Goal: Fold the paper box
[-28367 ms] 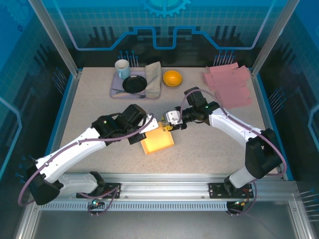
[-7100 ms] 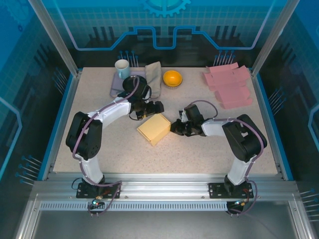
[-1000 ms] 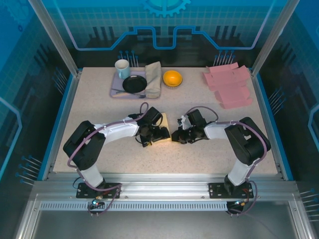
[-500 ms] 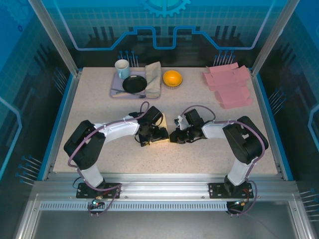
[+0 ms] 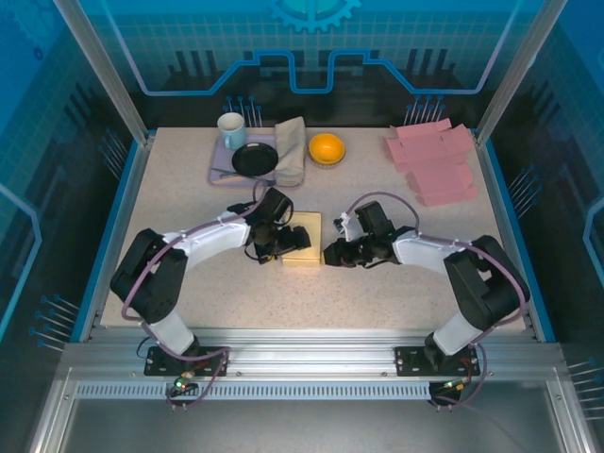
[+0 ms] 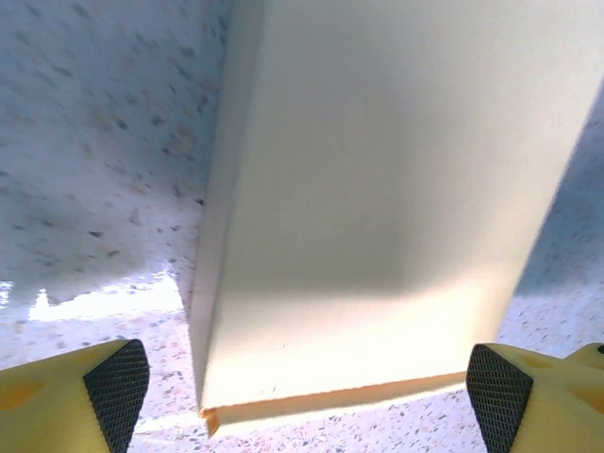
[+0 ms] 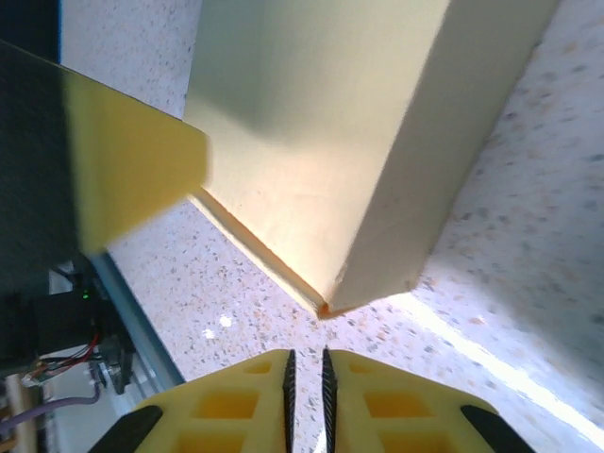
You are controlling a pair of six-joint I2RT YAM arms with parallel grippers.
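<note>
Top external view: the yellow paper box (image 5: 304,241) lies mid-table (image 5: 179,203) between the two grippers. The left gripper (image 6: 307,401) stands wide open astride the box's end. The right gripper (image 7: 307,377) is nearly closed and empty, just off a box corner.

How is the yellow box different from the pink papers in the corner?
The yellow box is folded into a block; the pink papers lie flat. The yellow box is one piece mid-table; the pink papers are piled at the far right. Both rest on the table.
</note>
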